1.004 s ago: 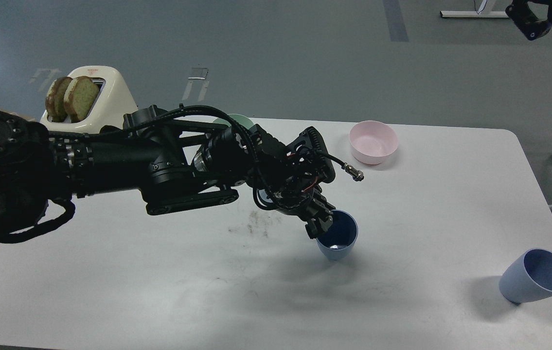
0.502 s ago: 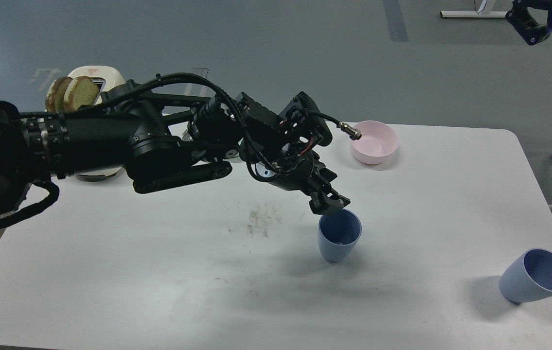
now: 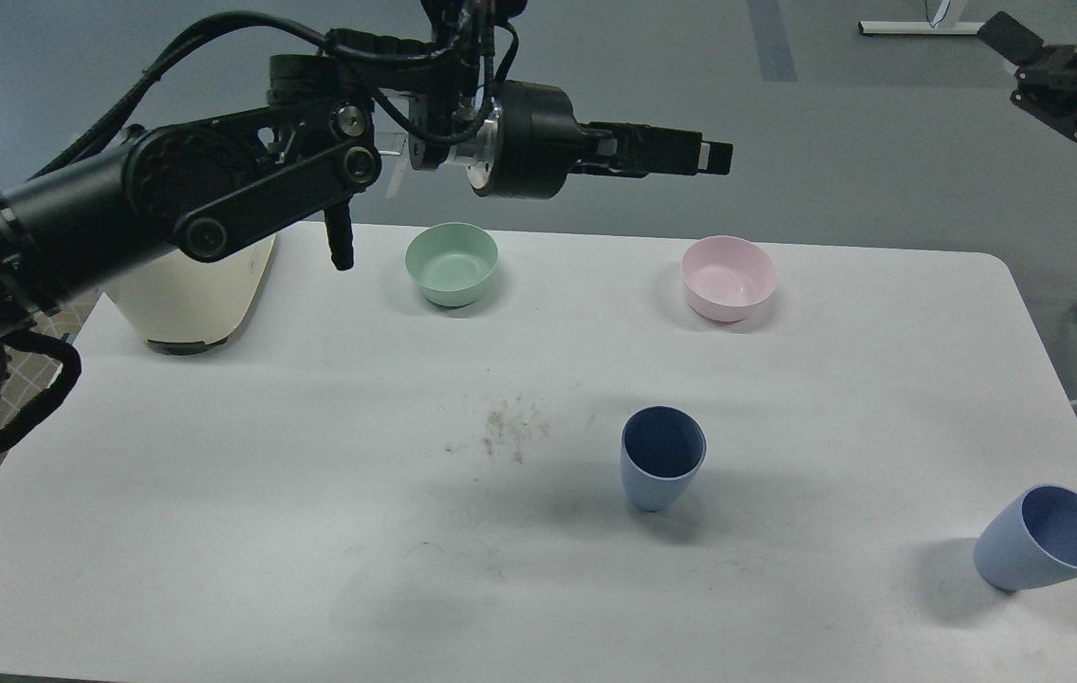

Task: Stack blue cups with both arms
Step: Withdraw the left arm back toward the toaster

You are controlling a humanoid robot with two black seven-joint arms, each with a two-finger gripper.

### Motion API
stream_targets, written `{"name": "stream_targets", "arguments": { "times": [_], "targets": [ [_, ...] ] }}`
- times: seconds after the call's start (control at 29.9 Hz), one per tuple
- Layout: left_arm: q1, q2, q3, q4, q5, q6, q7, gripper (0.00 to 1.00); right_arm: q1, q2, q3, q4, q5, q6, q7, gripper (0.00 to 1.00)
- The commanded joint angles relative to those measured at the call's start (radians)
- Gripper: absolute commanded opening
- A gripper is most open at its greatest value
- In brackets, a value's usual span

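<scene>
You had both blue cups free on the white table [image 3: 215, 493], neither one nested: the centre cup [image 3: 661, 458] stood upright just right of the frame's middle, and the right cup [image 3: 1048, 537] stood upright at the lower right, close to the table's right edge. Your left gripper [image 3: 704, 156] hung high in the upper middle of the frame, level, holding nothing; its fingers looked drawn close together, though side-on I could not tell for certain. Your right gripper [image 3: 1036, 71] sat in the upper right corner, clear of the table and carrying nothing, and its jaws could not be made out either. The step in hand seemed to be lifting the left arm away from the centre cup; I would have taken the right cup by the rim on its inboard side, since a nudge outward could have sent it off the edge. The stretch of table between the two cups lay bare, so a carry across had room. The mint-green bowl [image 3: 452, 263], the pink bowl [image 3: 729, 276] and the cream toaster [image 3: 192, 304] stood along the far side, well apart from that path.
</scene>
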Motion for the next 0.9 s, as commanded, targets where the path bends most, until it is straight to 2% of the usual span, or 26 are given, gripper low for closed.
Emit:
{"name": "stream_targets", "arguments": {
  "times": [0.0, 0.07, 0.23, 0.3, 0.57, 0.87],
  "targets": [
    [0.051, 0.052, -0.058, 0.012, -0.089, 0.000, -0.002, 0.98, -0.004, -0.092, -0.047, 0.048, -0.119, 0.000, 0.006, 1.00],
    [0.080, 0.067, -0.091, 0.040, -0.140, 0.022, -0.004, 0.98, -0.004, -0.141, -0.078, 0.066, -0.183, 0.000, 0.006, 1.00],
    [0.138, 0.064, -0.190, 0.084, -0.290, 0.176, -0.002, 0.98, -0.001, -0.269, -0.161, 0.117, -0.360, 0.000, 0.006, 1.00],
    [0.154, 0.049, -0.227, 0.106, -0.368, 0.237, -0.002, 0.98, -0.001, -0.376, -0.220, 0.140, -0.436, 0.000, 0.006, 1.00],
    [0.201, -0.037, -0.249, 0.176, -0.508, 0.280, -0.002, 0.98, -0.059, -0.543, -0.339, 0.272, -0.734, 0.000, 0.006, 1.00],
    [0.237, -0.043, -0.269, 0.219, -0.531, 0.279, -0.016, 0.98, -0.197, -0.569, -0.340, 0.269, -0.868, 0.000, 0.006, 1.00]
  ]
}}
